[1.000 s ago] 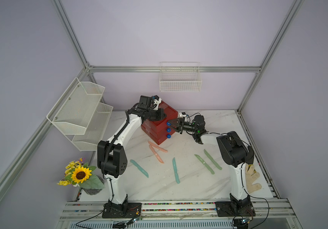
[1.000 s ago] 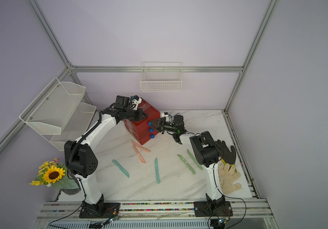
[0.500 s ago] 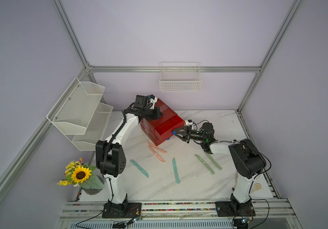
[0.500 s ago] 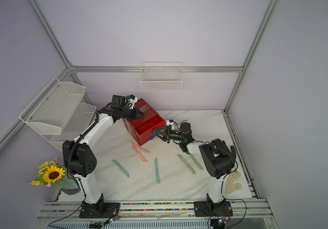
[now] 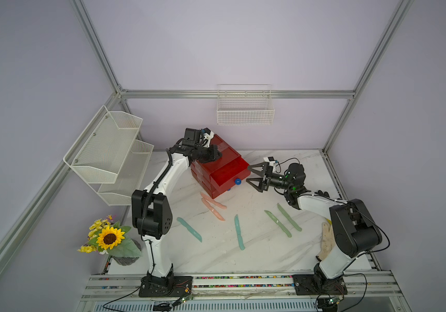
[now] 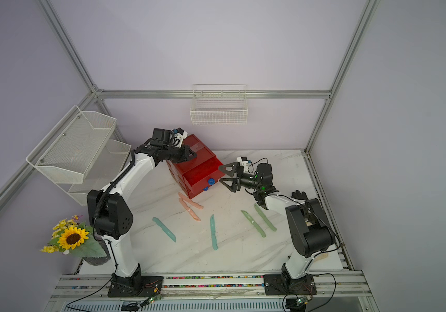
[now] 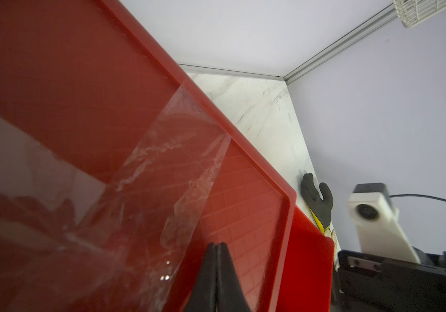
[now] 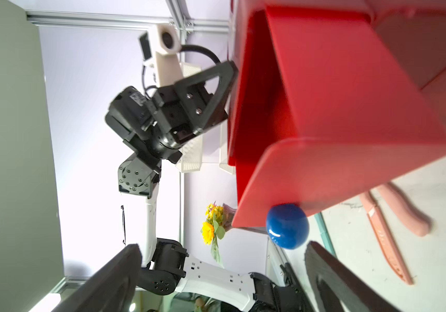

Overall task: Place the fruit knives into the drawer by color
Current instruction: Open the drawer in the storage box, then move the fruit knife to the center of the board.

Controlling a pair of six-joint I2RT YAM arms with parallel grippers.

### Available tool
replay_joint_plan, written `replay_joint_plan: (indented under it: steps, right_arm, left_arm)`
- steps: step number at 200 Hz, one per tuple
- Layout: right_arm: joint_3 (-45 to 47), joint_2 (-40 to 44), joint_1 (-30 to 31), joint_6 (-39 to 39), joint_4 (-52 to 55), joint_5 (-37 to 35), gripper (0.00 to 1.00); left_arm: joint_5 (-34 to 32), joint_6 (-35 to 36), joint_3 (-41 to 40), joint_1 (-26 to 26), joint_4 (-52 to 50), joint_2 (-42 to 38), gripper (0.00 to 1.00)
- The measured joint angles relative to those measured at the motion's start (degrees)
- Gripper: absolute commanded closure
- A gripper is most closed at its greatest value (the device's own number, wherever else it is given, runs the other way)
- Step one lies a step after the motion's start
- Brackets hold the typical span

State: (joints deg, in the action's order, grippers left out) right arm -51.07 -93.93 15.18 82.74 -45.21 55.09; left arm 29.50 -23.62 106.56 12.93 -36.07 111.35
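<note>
Your top drawer [image 5: 225, 178] of the small red three-drawer plastic chest [image 5: 227, 151] stands pulled out toward the right arm, and no knife shows inside it. The right tool [image 5: 248, 174] gapes wide just beside the drawer's round blue knob [image 5: 237, 181], clear of it. The left tool [image 5: 217, 156] is pinched closed on nothing, its tips pressed on the chest's taped lid.

All six slim, curved pastel plastic fruit knives lie on the white marbled worktop [image 5: 270, 256]. You can judge the opening step done and every placement left to do.

The two salmon-pink knives [image 5: 213, 209] lie just in front of the chest, close together, their long axes slanting away from it toward the front edge. One teal knife [image 5: 239, 232] runs almost straight front to back, while the other teal knife [image 5: 189, 229] lies on a slant nearer the left arm. The two pale green knives [image 5: 278, 223] lie side by side and parallel near the right arm, slanting the same way.
</note>
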Motion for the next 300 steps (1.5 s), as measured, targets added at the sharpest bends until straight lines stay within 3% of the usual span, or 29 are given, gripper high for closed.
replay_joint_plan:
  steps: [18,28,32,58,86,121,159,173,211,226,244,300]
  right_arm:
    - [0.66,4.66,-3.43,-7.37,9.11,-0.17,0.03]
    - [-0.35,6.49,-5.18,-13.79,18.21,-1.6,0.03]
    - [-1.09,6.86,-5.68,-17.35,22.36,-2.84,0.03]
    - [-8.33,7.02,-7.52,-38.62,49.03,-17.0,0.02]
    - [-9.77,5.92,-7.52,-51.69,66.1,-32.28,0.03]
    - [-7.21,1.11,-7.52,-59.32,77.48,-44.04,0.04]
    - [-4.33,-1.42,-7.45,-62.29,82.51,-51.06,0.1]
    - [-4.92,-2.23,-7.23,-62.84,83.34,-52.76,0.18]
    - [-7.08,-4.9,-5.66,-63.45,84.89,-57.24,0.54]
    - [-7.98,-5.62,-4.07,-63.54,84.85,-57.81,0.6]
    - [-9.14,-6.62,-2.49,-63.04,84.8,-58.34,0.77]
    - [-18.36,-13.53,-1.79,-63.65,88.17,-59.78,0.92]
  left_arm:
    - [-1.38,-0.7,1.51,0.0,-1.03,0.09,0.44]
    - [-2.45,-0.83,2.89,0.17,-2.03,0.09,0.06]
    - [-2.97,-0.85,3.48,0.31,-2.54,0.07,0.0]
    - [-5.81,-0.83,5.4,1.86,-4.79,-0.83,0.0]
    - [-9.16,-0.68,3.26,5.09,-7.85,-5.51,0.0]
    - [-11.61,0.17,-5.07,9.75,-10.43,-16.09,0.0]
    - [-12.0,0.2,-13.09,12.15,-12.24,-23.96,0.0]
    - [-12.04,0.2,-14.51,12.15,-12.7,-24.59,0.0]
    - [-12.2,0.37,-15.37,12.15,-13.0,-24.59,0.0]
    - [-12.17,0.44,-15.28,12.15,-12.9,-24.57,0.0]
    - [-12.0,0.44,-15.06,12.15,-12.9,-24.35,0.0]
    - [-11.76,0.44,-14.4,12.15,-12.66,-22.95,0.0]
